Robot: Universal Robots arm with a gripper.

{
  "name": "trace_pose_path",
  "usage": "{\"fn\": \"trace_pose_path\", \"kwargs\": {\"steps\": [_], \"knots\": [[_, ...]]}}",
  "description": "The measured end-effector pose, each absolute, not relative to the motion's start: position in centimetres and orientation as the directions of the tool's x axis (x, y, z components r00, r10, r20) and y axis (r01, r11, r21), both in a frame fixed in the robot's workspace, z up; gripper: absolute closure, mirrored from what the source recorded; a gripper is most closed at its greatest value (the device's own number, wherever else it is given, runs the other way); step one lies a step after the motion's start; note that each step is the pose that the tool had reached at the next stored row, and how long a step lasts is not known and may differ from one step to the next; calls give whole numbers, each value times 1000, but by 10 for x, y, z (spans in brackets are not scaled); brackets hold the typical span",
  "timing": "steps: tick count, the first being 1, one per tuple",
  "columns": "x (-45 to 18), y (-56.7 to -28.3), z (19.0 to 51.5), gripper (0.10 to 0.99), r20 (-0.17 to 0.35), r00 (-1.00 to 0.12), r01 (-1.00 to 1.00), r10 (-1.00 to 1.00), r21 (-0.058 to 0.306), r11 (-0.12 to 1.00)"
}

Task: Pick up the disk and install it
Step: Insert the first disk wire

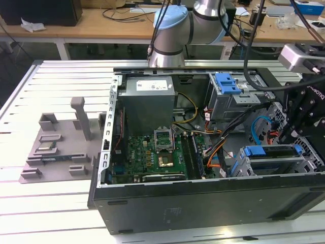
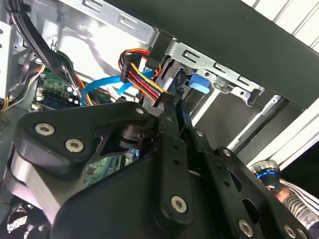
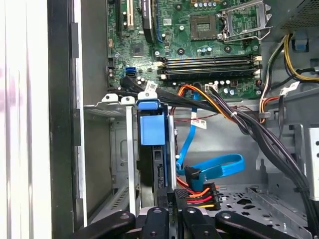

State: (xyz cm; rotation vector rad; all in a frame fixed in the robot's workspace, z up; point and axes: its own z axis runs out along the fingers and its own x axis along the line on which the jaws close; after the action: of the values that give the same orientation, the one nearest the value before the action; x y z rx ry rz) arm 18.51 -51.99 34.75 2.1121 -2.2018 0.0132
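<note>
While the black linkage gripper hangs over the corner of the open black computer case at the exterior view's right, the flat silver-grey disk in its blue plastic bracket sits directly beneath it, already lying in the metal drive cage against the case's near wall. Its long axis runs along that wall, and in the first wrist view the disk shows edge-on, stretching straight away from the jaws toward the green motherboard. The jaws look pressed close together at the disk's near end, beside the red-and-yellow power connector; whether they actually pinch the bracket I cannot tell. The first wrist view shows the slot and the blue flat data cable looping just beside it, while the second wrist view shows the cage rim. Farther off, the exterior view adds the grey power-supply box and the slatted white bench.
</note>
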Motion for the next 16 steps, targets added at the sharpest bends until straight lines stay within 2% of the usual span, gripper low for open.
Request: {"fn": "trace_pose_path", "kwargs": {"steps": [16], "knots": [[183,-525,338,918,70,-18,-998,-997,56,22]]}}
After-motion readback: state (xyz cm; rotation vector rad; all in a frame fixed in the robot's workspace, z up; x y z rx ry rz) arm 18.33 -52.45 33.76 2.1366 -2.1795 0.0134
